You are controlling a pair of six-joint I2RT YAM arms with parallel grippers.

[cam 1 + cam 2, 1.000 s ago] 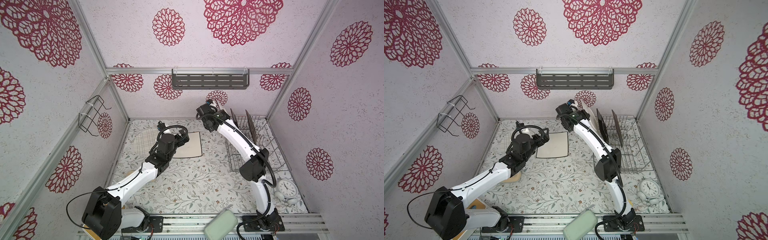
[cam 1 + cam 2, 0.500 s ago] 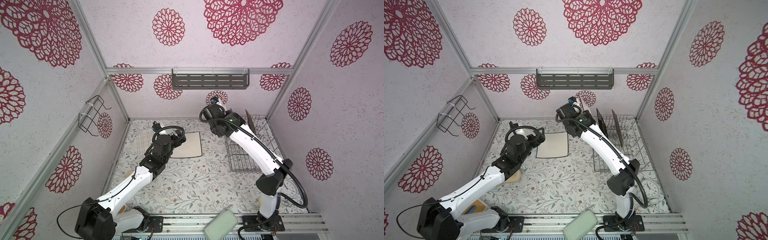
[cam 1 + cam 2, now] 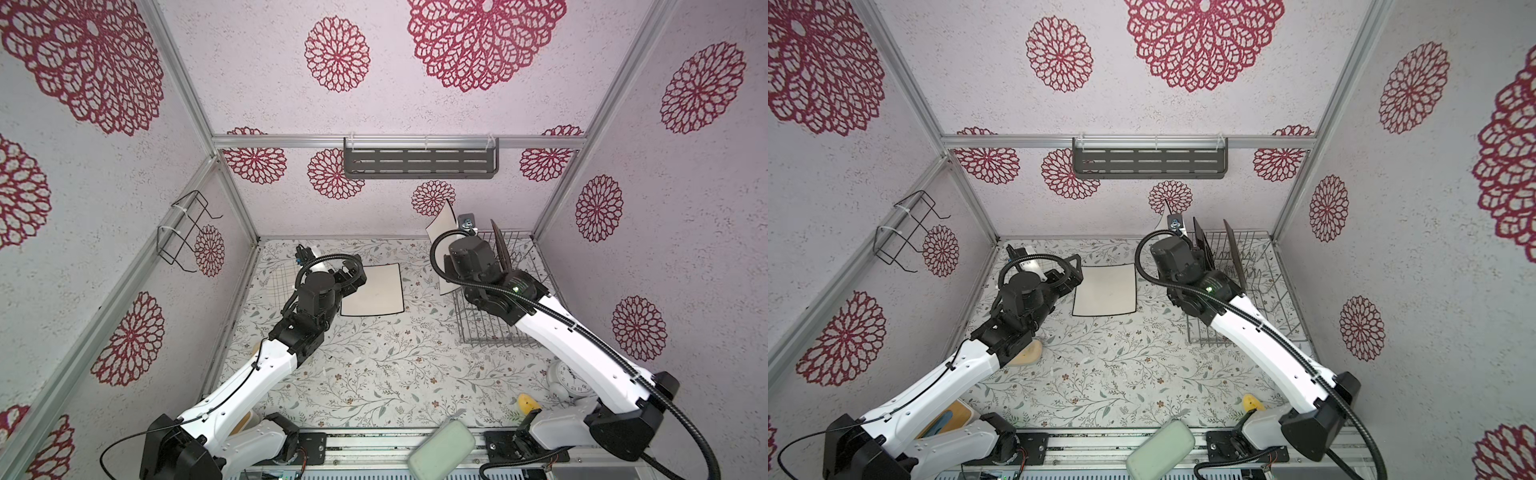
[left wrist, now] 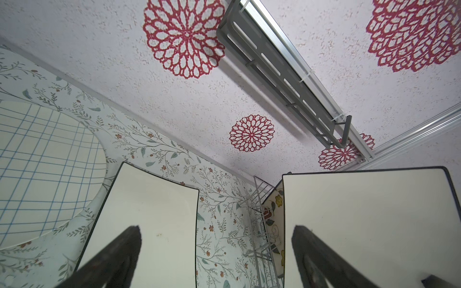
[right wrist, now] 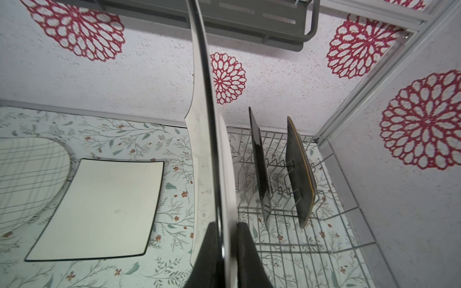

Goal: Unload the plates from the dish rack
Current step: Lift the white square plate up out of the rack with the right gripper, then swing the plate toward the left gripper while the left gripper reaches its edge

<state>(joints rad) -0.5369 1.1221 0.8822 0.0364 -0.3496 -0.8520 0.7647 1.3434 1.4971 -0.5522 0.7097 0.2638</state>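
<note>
Top views are showing walls (image 3: 249, 62) carrying red rosettes; a floral-covered tabletop (image 3: 374, 374) is bearing the dish rack (image 3: 478, 328) at back right, two dark plates (image 5: 259, 169) standing upright in it; the right pincer (image 5: 228, 232) is clamping a black-rimmed white plate (image 5: 212, 149) on edge at the rack's left edge; the left pincer (image 4: 214, 232) is hanging with jaws apart beside a flat white plate (image 3: 374, 291) near the grid plate (image 3: 280, 284).
</note>
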